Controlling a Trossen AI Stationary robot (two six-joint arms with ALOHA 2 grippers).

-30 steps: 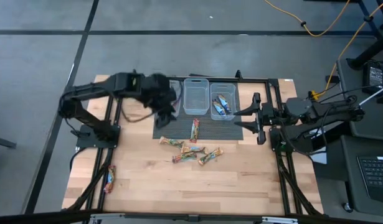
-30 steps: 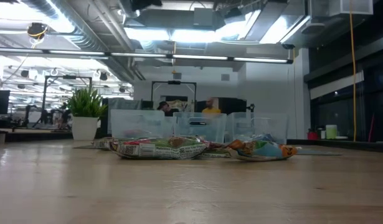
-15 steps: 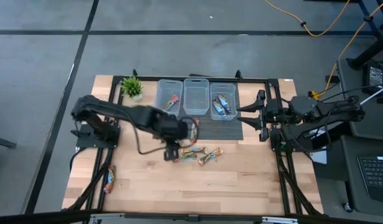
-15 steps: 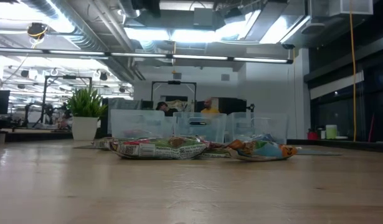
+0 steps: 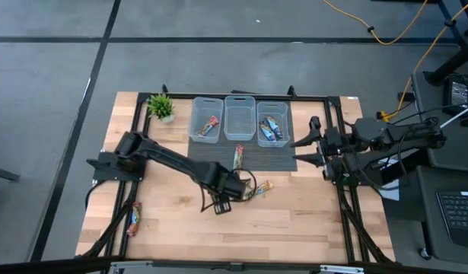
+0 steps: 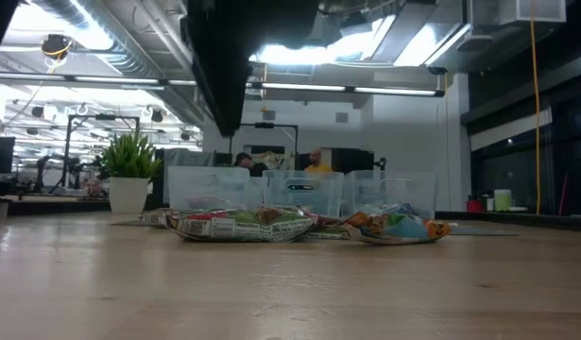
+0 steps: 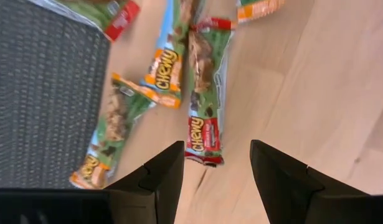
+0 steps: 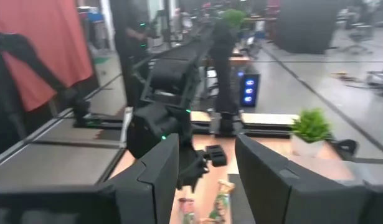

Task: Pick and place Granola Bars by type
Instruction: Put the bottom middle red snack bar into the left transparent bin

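Left gripper [image 7: 216, 165]: you have it out over the middle of the table, above the loose cluster of bars; its two fingers stand apart with nothing between them.
Bar under the left gripper [image 7: 205, 93]: a red-and-green wrapped bar lies flat on the wood, one end right at the gap between your fingers, not touched.
Neighbouring bars: a blue-and-orange "Chewy" bar [image 7: 168, 53] lies just beside it, and a green-and-orange bar [image 7: 111, 127] lies by the edge of the dark mat [image 7: 42, 99].
Granola Bars on the table [image 5: 253, 190]: the main cluster sits on the wood in front of the mat; one bar [image 5: 237, 157] lies half on the mat, and a stray bar [image 5: 133, 219] lies well apart by the table's left edge.
Bins: the left bin [image 5: 206, 116] holds a reddish bar [image 5: 209, 125], the middle bin [image 5: 239, 116] shows nothing inside, and the right bin [image 5: 273, 116] holds blue bars [image 5: 270, 131].
Right gripper [image 5: 300, 149]: you have it waiting at the table's right side, near the right bin, fingers spread and empty.
Plant [image 5: 160, 106]: it stands at the far left corner, beside the left bin.
Low view: bars [image 6: 238, 225] lie flat in a row in front of the bins, and a dark part of an arm [image 6: 219, 57] comes down from above.
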